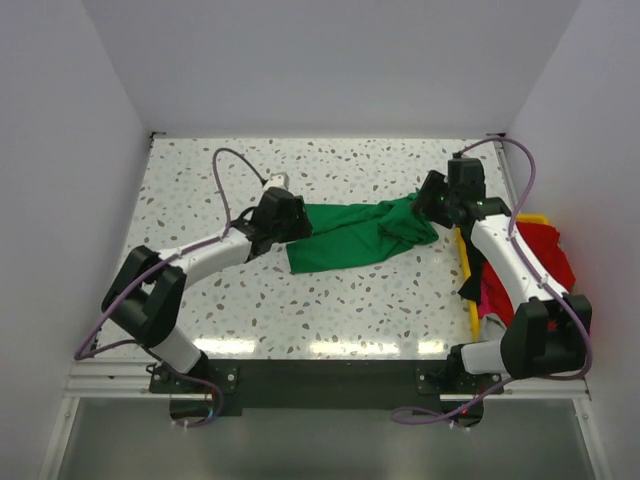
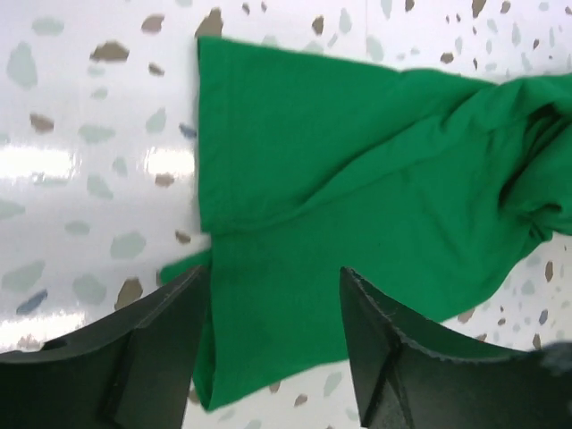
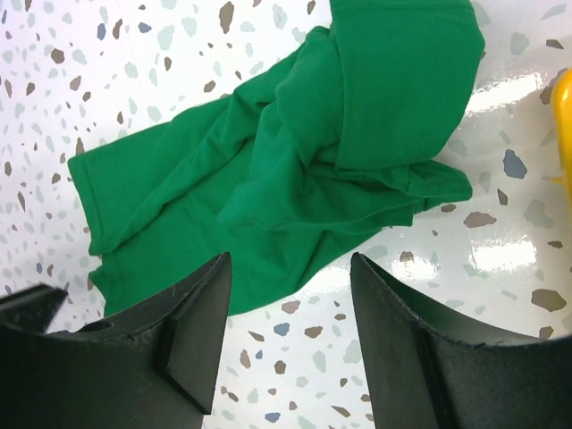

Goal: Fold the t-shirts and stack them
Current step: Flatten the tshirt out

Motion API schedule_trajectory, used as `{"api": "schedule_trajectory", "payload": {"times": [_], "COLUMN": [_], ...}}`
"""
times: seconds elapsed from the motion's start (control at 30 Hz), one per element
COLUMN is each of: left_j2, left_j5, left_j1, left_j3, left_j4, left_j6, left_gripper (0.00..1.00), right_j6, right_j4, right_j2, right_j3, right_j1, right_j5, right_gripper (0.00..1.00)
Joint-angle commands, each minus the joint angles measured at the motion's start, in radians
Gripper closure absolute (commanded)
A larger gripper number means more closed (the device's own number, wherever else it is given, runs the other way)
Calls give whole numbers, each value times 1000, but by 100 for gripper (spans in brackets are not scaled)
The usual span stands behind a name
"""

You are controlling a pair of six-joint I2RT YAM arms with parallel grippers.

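A bright green t-shirt (image 1: 355, 235) lies crumpled on the speckled table (image 1: 330, 300), stretched left to right, flatter at its left end and bunched at its right. My left gripper (image 1: 295, 222) is open over the shirt's left edge (image 2: 295, 223), its jaws on either side of the cloth with nothing held. My right gripper (image 1: 432, 208) is open and empty just above the bunched right end (image 3: 295, 170); the table shows between its jaws. Red and black shirts (image 1: 540, 255) lie heaped in the bin at the right.
A yellow plastic bin (image 1: 466, 268) stands at the table's right edge beside my right arm; a corner of it shows in the right wrist view (image 3: 563, 116). White walls close the table at the back and sides.
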Motion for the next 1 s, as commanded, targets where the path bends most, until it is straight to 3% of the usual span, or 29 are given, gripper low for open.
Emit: {"api": "schedule_trajectory", "payload": {"times": [0.0, 0.2, 0.73, 0.83, 0.97], "left_j2": [85, 208, 318, 334, 348], "left_j5": [-72, -103, -146, -144, -141], "left_j1": [0, 0, 3, 3, 9], "left_j3": [126, 201, 276, 298, 324], "left_j4": [-34, -80, -100, -95, -111], "left_j6": [28, 25, 36, 40, 51], "left_gripper": [37, 51, 50, 55, 72], "right_j6": [-15, -21, -16, -18, -18], "right_j4": [31, 22, 31, 31, 28], "right_j2": [-39, -55, -43, -40, -39], "right_j3": [0, -7, -23, -22, -22], "right_j1": [13, 13, 13, 13, 13], "right_j5": [27, 29, 14, 12, 20], "right_gripper": [41, 41, 41, 42, 42]}}
